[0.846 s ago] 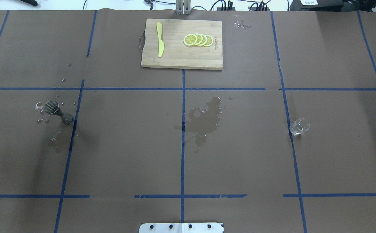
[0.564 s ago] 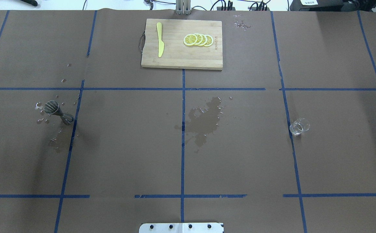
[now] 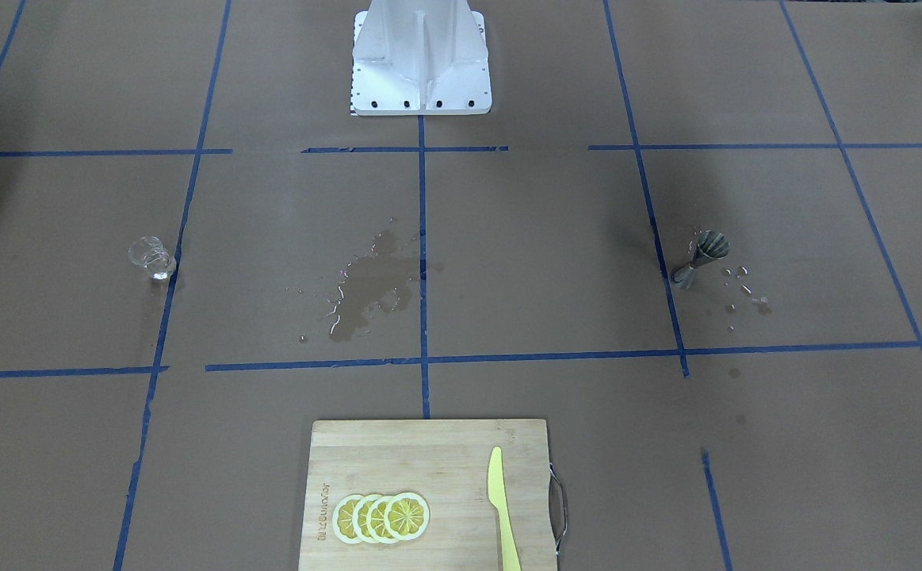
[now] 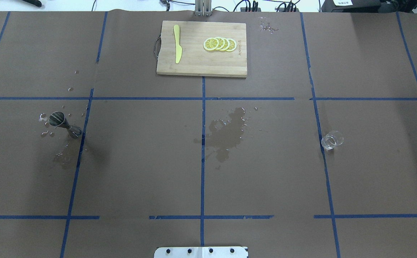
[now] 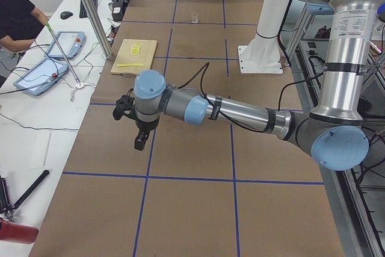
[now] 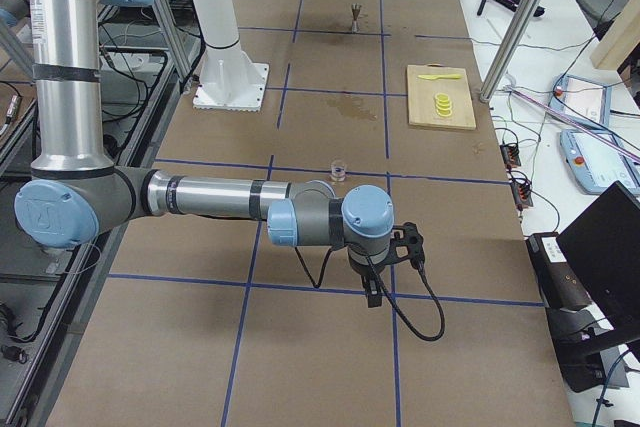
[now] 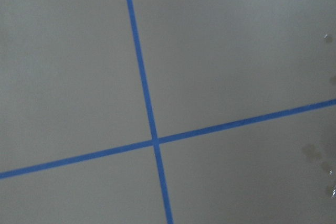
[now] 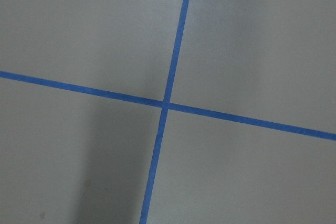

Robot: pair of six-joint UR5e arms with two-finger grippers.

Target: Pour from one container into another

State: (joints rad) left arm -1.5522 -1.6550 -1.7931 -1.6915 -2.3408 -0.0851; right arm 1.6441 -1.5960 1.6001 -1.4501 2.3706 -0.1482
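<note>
1. Brown paper crossed with blue tape covers the table (image 4: 140, 172), and over the last second nothing on it has shifted in the overhead view.
2. The glass cup (image 4: 332, 139) stands on the robot's right side, just beside a tape line. Whether it holds any liquid is too faint to tell.
3. The steel jigger (image 4: 63, 124) stands upright, well apart on the left side, ringed by droplets (image 4: 47, 133). Both vessels sit exactly where they were.
4. A wet patch (image 4: 226, 134) darkens the paper between them, its outline unchanged.
5. The left gripper (image 5: 139, 144) and the right gripper (image 6: 373, 295) hang over the table and show only in the side views. Whether their jaws are released or clenched cannot be told. Each wrist camera sees only paper and tape.
6. With nothing moved, the pour appears not to have begun. Neither vessel is held, and the right arm looks best placed to fetch the cup first.
</note>
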